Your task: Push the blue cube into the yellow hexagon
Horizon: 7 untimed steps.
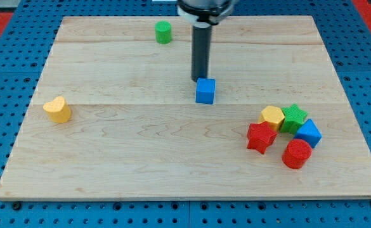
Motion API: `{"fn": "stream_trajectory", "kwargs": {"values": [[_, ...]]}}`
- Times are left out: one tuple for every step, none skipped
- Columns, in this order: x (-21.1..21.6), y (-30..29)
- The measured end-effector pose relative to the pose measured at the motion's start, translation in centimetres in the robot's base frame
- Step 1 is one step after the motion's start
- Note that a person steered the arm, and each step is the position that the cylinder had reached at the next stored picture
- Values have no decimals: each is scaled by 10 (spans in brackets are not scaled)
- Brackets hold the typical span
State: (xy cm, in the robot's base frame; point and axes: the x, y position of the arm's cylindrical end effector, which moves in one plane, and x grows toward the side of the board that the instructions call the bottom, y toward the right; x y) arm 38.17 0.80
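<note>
The blue cube (205,90) sits near the middle of the wooden board (141,158). My tip (200,79) stands just above the cube's top-left edge in the view, touching or nearly touching it. The yellow hexagon (272,117) lies to the lower right of the cube, in a cluster of blocks at the view's right.
Around the yellow hexagon are a green star (294,118), a red star (260,137), a second blue block (308,133) and a red cylinder (297,154). A yellow heart (57,109) lies at the left. A green cylinder (163,31) stands near the top.
</note>
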Motion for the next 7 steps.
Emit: {"fn": "stream_trajectory", "kwargs": {"values": [[2,-30],[23,10],[34,58],[37,76],[37,76],[42,97],[46,121]]}}
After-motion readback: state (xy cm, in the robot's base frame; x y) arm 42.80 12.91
